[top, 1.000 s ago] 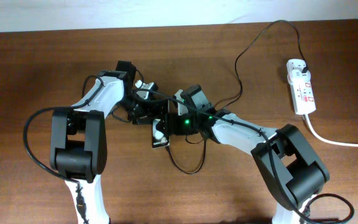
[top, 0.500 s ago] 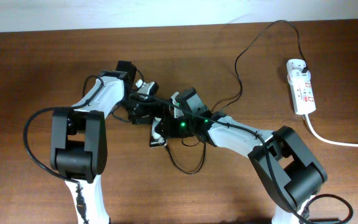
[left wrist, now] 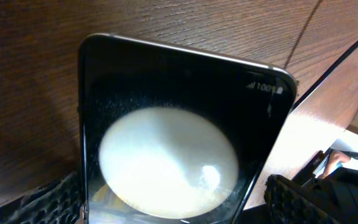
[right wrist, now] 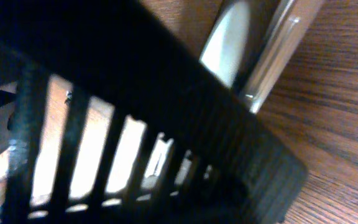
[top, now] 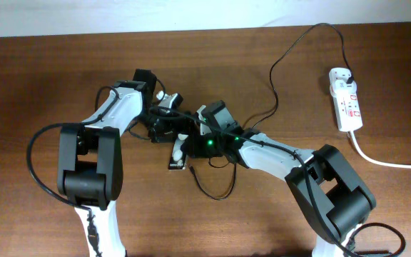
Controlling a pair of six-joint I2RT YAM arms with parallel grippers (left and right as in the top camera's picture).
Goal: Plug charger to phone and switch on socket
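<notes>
The phone (top: 178,154), a small black slab with white spots, lies on the table between my two grippers. In the left wrist view the phone (left wrist: 179,124) fills the frame, its glossy face showing a large white reflection. My left gripper (top: 164,130) is wide open by the phone. My right gripper (top: 193,145) sits against the phone's right side. Its wrist view is blocked by a dark blurred finger (right wrist: 135,106), and only the phone's pale edge (right wrist: 272,50) shows. The charger cable (top: 273,75) runs from the socket strip (top: 347,100) and loops near the phone's lower end. Its tip is visible.
The charger's black plug (top: 349,73) sits in the far end of the strip. The strip's thick white cord (top: 387,163) runs off to the right. A cable loop (top: 216,193) lies in front of the phone. The table's far edge meets a pale wall.
The phone has shifted slightly left and toward the front. My right gripper has moved a little left with it. The left arm has barely moved.
</notes>
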